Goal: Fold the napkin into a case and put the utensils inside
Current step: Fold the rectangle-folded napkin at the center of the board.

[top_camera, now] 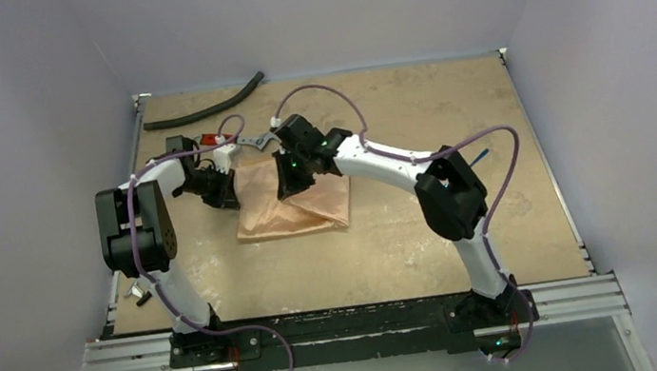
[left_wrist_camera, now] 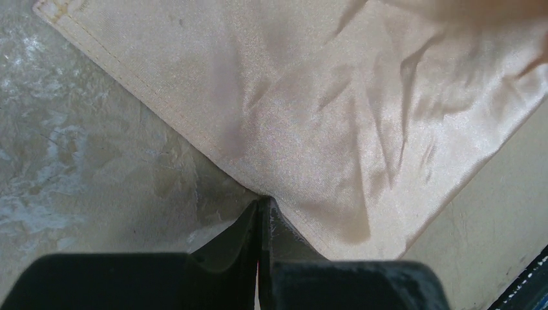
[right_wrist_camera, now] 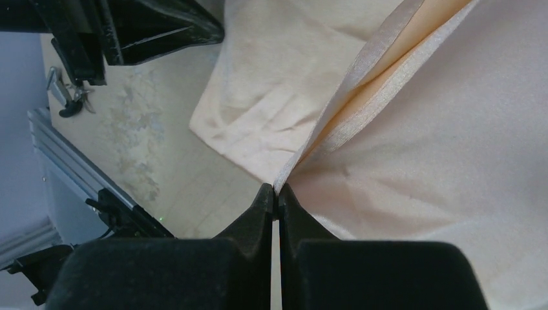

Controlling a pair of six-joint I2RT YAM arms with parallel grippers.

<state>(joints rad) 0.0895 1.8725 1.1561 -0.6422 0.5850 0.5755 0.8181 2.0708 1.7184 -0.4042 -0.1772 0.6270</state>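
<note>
napkin [top_camera: 294, 211]: peach cloth lying mid-table [top_camera: 408, 233], partly folded, with a creased flap doubled over its right half.
left gripper [left_wrist_camera: 262, 208]: low at the napkin's far-left edge, jaws pressed together with the hem caught between the tips.
right gripper [right_wrist_camera: 276, 194]: over the napkin's middle, jaws closed, pinching a doubled fold of cloth.
fork [top_camera: 482, 156]: only a blue sliver shows, right of the right arm's elbow, well apart from the napkin.
wrench [top_camera: 242, 141]: just beyond the napkin's far edge.
</note>
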